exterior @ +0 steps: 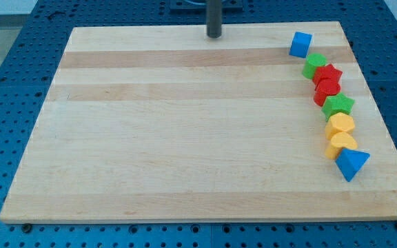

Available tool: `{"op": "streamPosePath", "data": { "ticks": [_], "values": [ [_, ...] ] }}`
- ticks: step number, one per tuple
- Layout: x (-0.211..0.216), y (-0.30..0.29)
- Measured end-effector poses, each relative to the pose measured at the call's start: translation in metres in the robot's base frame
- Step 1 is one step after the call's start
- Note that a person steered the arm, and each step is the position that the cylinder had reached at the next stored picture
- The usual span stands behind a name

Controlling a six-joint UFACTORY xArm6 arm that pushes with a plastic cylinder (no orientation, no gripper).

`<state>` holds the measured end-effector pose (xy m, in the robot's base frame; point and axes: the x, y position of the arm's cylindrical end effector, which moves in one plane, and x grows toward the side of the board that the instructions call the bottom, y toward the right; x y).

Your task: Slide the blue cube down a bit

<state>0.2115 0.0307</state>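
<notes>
The blue cube (pixel 300 44) sits near the wooden counter's (pixel 185 138) top right corner in the view, at the head of a curving line of blocks that runs down the right side. The end effector here is a plain dark rod with nothing that opens or closes, and it holds no block; my tip (pixel 214 35) rests close to the counter's top edge, well apart from the blue cube toward the view's left and roughly level with it. Just below and right of the blue cube, nearly touching it, lies a green block (pixel 314 65), its shape hard to make out. Against that one sits a red block (pixel 329 73), then a second red block (pixel 327 91) below it, then another green block (pixel 338 105). Farther down from the blue cube come two yellow blocks, one (pixel 340 125) above the other (pixel 340 144), and last a blue triangular block (pixel 351 164) at the line's bottom end.
</notes>
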Motion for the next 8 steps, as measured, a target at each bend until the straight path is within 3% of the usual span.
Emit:
{"op": "streamPosePath", "data": {
  "ticks": [4, 8],
  "values": [
    [-0.001, 0.145],
    [0.043, 0.152]
  ]
}}
